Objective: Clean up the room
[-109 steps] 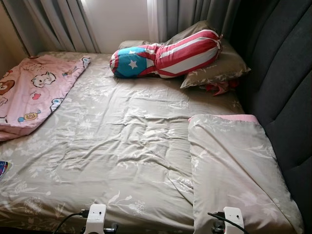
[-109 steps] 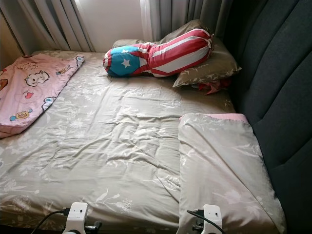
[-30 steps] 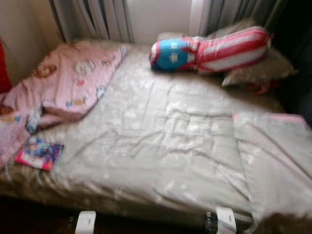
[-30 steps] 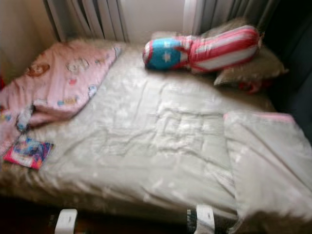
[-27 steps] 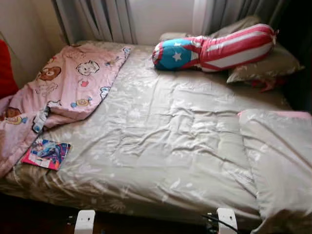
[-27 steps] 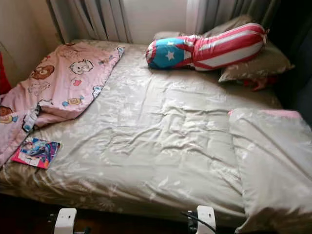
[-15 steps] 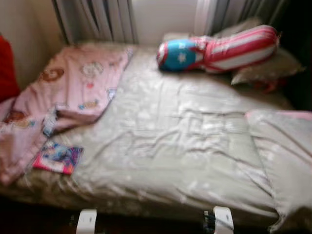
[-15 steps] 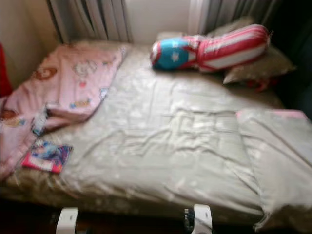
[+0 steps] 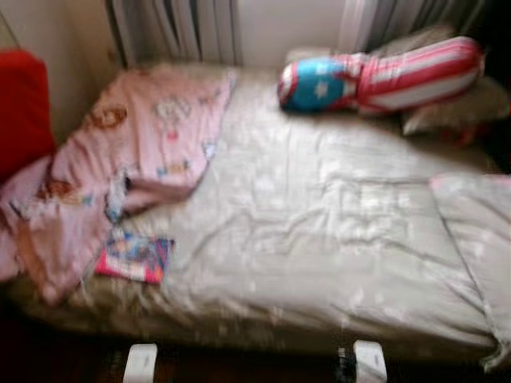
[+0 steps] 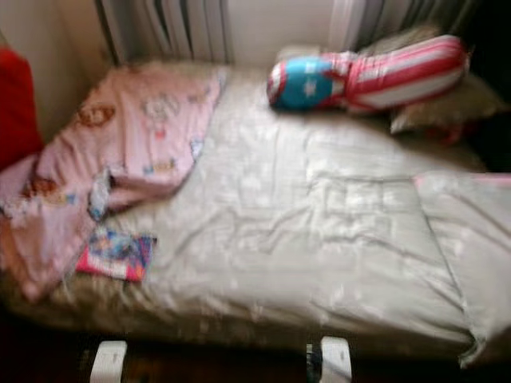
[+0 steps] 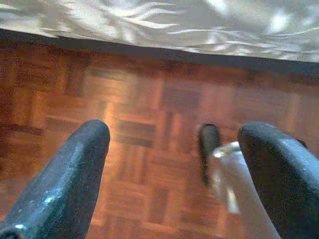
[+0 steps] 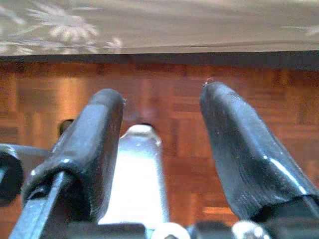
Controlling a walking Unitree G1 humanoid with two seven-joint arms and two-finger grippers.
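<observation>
A wide bed (image 9: 319,239) with a grey flowered sheet lies before me, blurred. A pink cartoon blanket (image 9: 136,152) is rumpled over its left side. A colourful book (image 9: 134,257) rests on the sheet by the near left edge, just below the blanket. At the far right lies a red, white and blue bolster (image 9: 383,76). My left gripper (image 11: 174,134) hangs open over parquet floor beside the bed's edge, holding nothing. My right gripper (image 12: 162,97) is likewise open and holds nothing above the floor.
A grey pillow (image 9: 455,108) sits under the bolster. A folded grey cover (image 9: 479,239) lies on the bed's right side. Something red (image 9: 20,104) stands left of the bed. Curtains (image 9: 176,28) hang behind. My white wrists (image 9: 141,363) show below the bed's near edge.
The whole view has swung left and blurred, so the camera moved. The book, more of the pink blanket and the red thing have come into view. Nothing on the bed moved.
</observation>
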